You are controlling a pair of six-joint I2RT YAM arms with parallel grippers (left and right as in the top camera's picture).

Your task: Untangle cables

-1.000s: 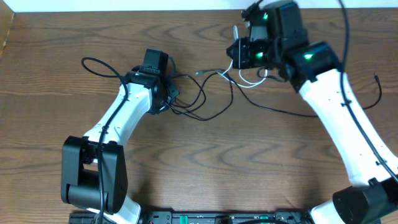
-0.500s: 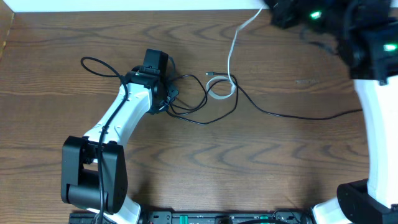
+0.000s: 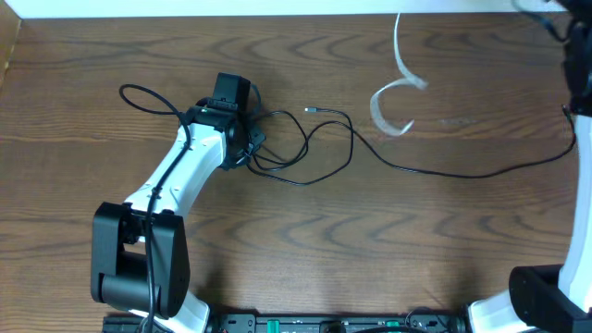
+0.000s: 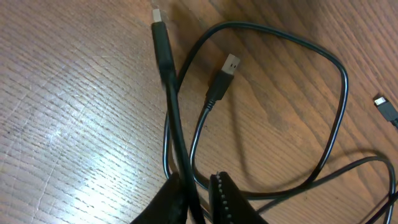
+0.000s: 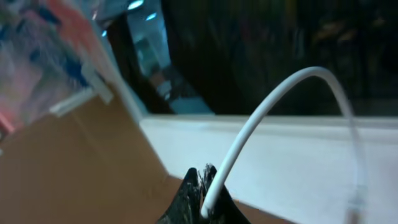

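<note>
The white cable (image 5: 250, 124) is gripped at one point by the clenched fingers of the right gripper (image 5: 204, 198). From the jaws it arcs up and away, then drops out of focus on the far side. In the overhead view this gripper is out of frame at the far right corner. The cable is seen only as a blurred loop hanging from there, beyond the black cable (image 4: 174, 118) and apart from it. Whether its lowest curl touches the table (image 3: 277, 240) cannot be told.

The black cable runs between the slightly open fingers of the left gripper (image 4: 198, 190). Just ahead of those jaws two strands run forward, each ending in a USB plug (image 4: 227, 67). A wide loop swings out to the right of the jaws and back. Beyond it the long run of the cable is laid across the table towards the right arm's side.

The separation is judged nearly done. The next move turns on the white cable's hanging length, which lies below the right jaws on the side facing the black loop. It would have to be carried further from that loop before being set down.
</note>
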